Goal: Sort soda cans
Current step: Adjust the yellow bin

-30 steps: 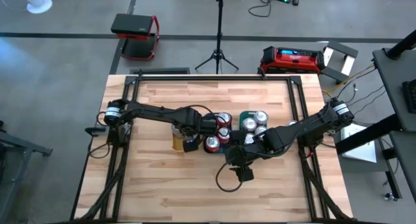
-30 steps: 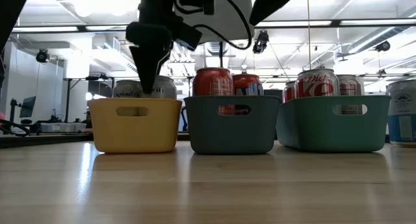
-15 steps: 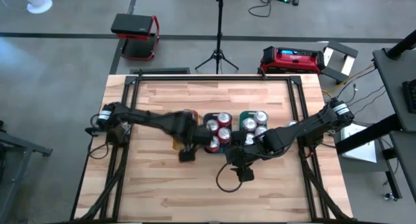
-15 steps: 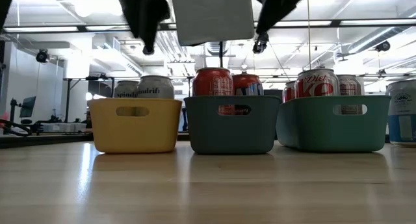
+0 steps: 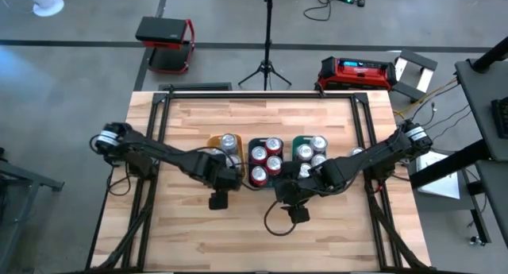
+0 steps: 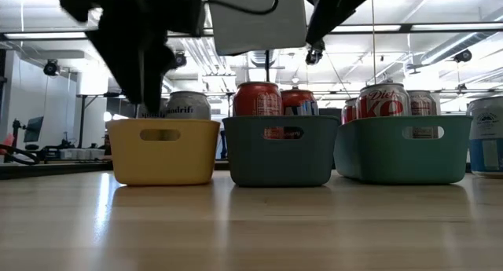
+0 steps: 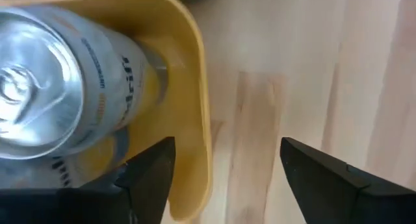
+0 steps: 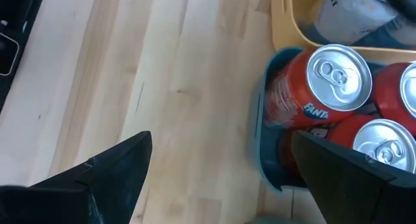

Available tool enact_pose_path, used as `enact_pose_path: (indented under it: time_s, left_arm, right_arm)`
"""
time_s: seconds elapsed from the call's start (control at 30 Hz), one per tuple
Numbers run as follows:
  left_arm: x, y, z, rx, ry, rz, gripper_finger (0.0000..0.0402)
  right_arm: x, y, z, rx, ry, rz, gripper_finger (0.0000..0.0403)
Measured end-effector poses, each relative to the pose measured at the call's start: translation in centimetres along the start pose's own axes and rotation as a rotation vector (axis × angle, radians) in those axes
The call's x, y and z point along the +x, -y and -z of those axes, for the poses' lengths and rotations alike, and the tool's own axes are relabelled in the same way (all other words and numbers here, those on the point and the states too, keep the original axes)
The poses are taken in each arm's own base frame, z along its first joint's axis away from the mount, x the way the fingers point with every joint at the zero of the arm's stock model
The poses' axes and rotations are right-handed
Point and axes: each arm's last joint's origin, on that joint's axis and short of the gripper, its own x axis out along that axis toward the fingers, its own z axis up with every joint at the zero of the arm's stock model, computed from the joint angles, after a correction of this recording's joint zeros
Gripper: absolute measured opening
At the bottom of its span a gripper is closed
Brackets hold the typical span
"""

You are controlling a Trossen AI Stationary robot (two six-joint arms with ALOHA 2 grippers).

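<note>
- Cans [image 5: 268, 155]: light, stiff, slick metal; best gripped across the mid-body.
- Left gripper [image 7: 224, 178]: released, empty, at the yellow tray's [image 7: 198, 107] 6 o'clock.
- Right gripper [image 8: 221, 178]: released, empty.

left gripper [image 7: 224, 169] withdrawn from yellow tray [image 5: 216, 142], jaws apart

Silver cans [image 5: 228, 141] stand upright in the yellow tray [image 6: 163, 151]; red cans [image 5: 267, 157] fill the middle tray [image 6: 277, 149]; silver-grey cans [image 5: 314, 148] the green tray [image 6: 401, 149].
</note>
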Motion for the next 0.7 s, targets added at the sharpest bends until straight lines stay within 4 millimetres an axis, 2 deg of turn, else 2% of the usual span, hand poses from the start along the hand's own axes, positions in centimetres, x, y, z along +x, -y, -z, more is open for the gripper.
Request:
enact_pose_path:
  time_s: [0.17, 0.3, 0.63, 0.7]
  left_arm:
    - [2.3, -0.3, 1.2, -0.043, -0.019, -0.003, 0.0227]
    - [3.7, -0.2, 1.6, -0.045, -0.063, -0.029, 0.0187]
    - [3.3, -0.7, 2.6, -0.072, -0.123, -0.063, 0.0027]
    - [3.2, -0.7, 2.7, -0.061, -0.134, -0.062, 0.0009]
  right_arm:
    - [0.0, 0.2, -0.1, -0.006, 0.004, 0.003, 0.0364]
    - [0.0, 0.2, -0.2, -0.001, 0.016, 0.003, 0.0364]
    - [0.0, 0.2, -0.2, 0.012, 0.021, 0.002, 0.0364]
    - [0.0, 0.2, -0.2, 0.012, 0.021, 0.002, 0.0364]
